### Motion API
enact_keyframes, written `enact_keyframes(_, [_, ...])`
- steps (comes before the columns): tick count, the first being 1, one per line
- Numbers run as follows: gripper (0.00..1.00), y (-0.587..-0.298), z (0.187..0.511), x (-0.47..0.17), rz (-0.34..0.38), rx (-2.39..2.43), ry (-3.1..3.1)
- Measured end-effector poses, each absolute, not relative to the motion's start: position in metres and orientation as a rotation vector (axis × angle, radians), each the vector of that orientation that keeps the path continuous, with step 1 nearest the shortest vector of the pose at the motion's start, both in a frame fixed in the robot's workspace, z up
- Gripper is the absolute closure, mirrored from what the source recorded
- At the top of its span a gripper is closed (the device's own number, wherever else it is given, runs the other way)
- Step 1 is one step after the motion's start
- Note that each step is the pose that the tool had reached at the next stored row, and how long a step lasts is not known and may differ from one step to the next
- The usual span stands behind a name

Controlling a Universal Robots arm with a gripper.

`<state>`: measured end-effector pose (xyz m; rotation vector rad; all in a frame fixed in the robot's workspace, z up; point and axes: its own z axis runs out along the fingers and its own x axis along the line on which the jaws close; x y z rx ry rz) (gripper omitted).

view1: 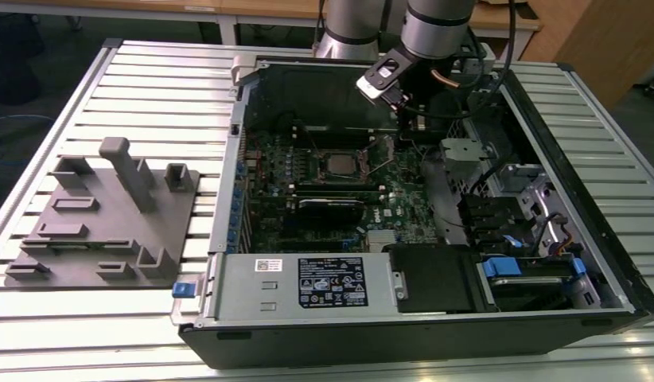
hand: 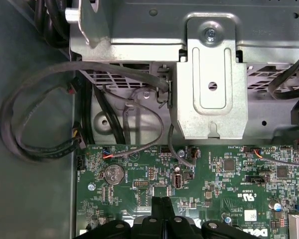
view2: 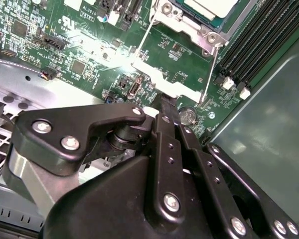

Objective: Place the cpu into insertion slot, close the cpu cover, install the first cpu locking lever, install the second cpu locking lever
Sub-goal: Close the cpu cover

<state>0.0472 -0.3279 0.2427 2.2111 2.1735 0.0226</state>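
Observation:
The cpu (view1: 336, 164), with its dull silver top, lies in the insertion slot (view1: 317, 151) on the green board; the second wrist view shows it too (view2: 209, 6). The cpu cover (view2: 189, 26), a silvery frame, lies around the chip. Two thin wire levers (view2: 211, 64) stick out from the socket. My gripper (view1: 405, 137) reaches down into the case at the exterior view's right of the socket. Its black fingers are shut together, tip (view2: 164, 102) at a silvery bar (view2: 154, 74) beside the socket, with nothing between them. The first wrist view shows the shut tips (hand: 161, 201) over the board.
The open computer case (view1: 216, 231) lies on a slatted metal table (view1: 146, 87). A grey fixture block (view1: 104, 215) stands at the exterior view's left. Black cables (hand: 35, 134), a metal bracket (hand: 212, 89), memory slots (view2: 259, 40) and drive bays (view1: 518, 239) crowd the case.

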Motion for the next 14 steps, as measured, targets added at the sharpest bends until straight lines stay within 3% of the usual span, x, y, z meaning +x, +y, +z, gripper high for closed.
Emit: enact_keyframes(14, [0.89, -0.328, 0.243, 0.030, 0.024, 2.210, 2.173])
